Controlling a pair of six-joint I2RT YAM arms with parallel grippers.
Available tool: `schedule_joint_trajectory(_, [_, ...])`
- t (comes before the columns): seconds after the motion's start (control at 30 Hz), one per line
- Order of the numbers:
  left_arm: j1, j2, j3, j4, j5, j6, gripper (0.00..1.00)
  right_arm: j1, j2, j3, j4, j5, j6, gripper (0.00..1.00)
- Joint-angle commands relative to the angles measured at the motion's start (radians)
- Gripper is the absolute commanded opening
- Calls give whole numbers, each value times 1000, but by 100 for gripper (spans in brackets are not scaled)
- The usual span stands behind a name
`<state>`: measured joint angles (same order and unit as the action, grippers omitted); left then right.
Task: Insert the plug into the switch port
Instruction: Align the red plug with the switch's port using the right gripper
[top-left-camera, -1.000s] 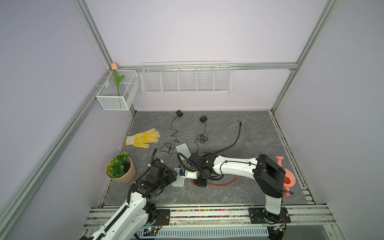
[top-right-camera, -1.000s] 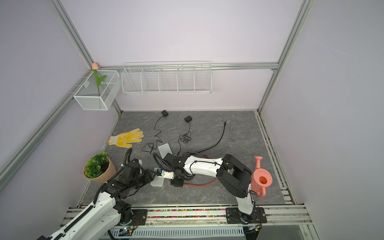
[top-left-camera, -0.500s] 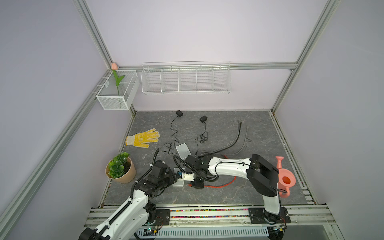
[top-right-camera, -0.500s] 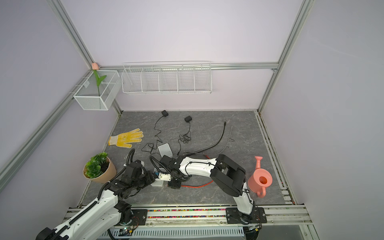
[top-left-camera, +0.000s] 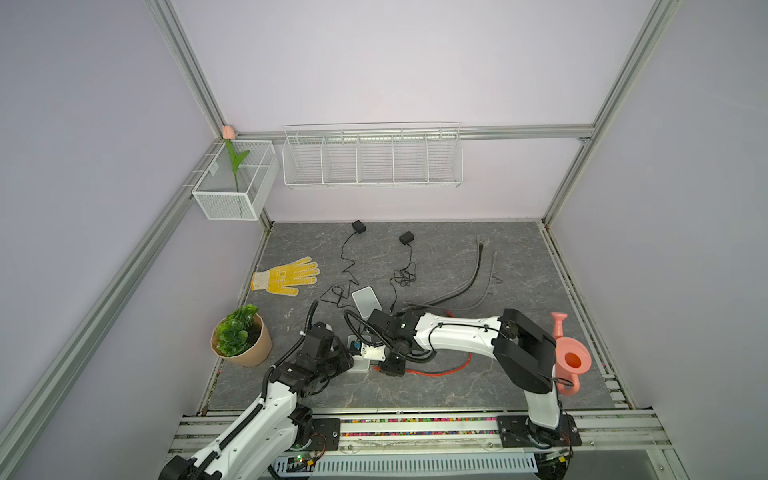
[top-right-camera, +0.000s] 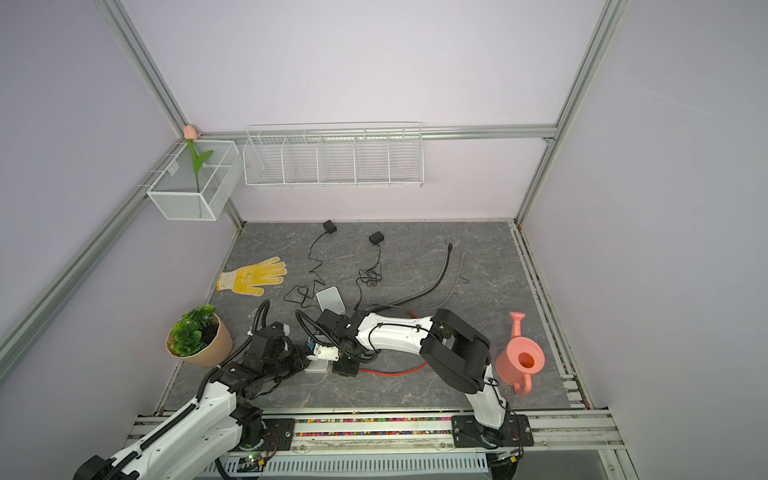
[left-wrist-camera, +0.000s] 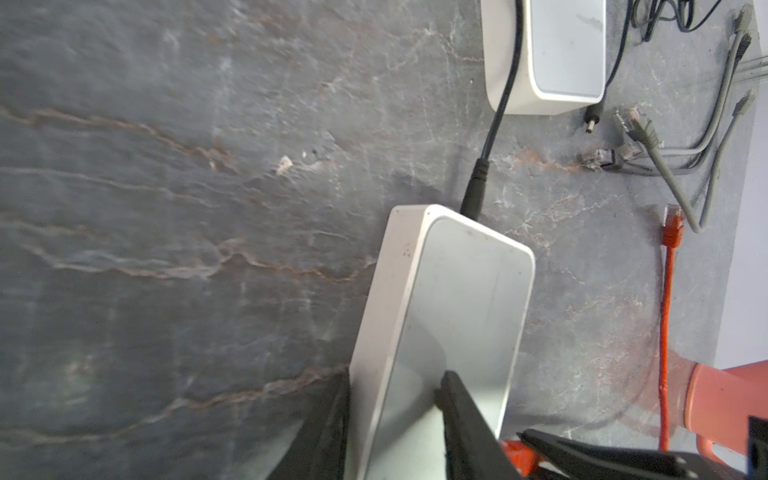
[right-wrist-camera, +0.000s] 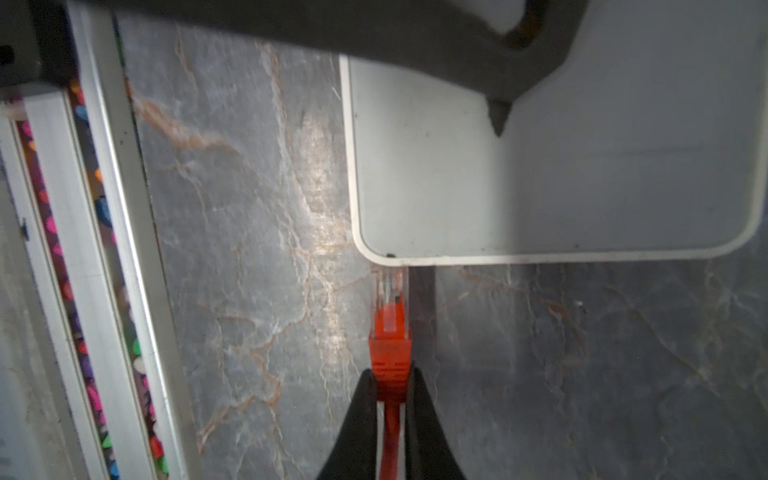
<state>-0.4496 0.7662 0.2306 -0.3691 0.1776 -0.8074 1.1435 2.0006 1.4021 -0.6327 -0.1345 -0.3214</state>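
Right gripper (right-wrist-camera: 390, 380) is clamped on the boot of the orange plug (right-wrist-camera: 390, 332) — the plug juts straight ahead of its fingertips, clear tip meeting an edge of the switch (right-wrist-camera: 540, 187). Left gripper (left-wrist-camera: 395, 376) straddles one end of the switch, jaws apart — whether they pinch it is unclear.

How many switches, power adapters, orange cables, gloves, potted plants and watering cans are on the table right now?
white switches: 2
black power adapters: 2
orange cable: 1
yellow glove: 1
potted plant: 1
pink watering can: 1
Total: 8
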Motion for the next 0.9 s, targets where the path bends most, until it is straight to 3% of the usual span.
schedule_joint_trajectory(0.0, [3, -7, -17, 6, 13, 4, 36, 8, 33, 27, -3, 9, 6, 7])
schedule_joint_trajectory(0.87, [4, -27, -20, -8, 18, 7, 32, 8, 19, 35, 22, 52, -4, 7])
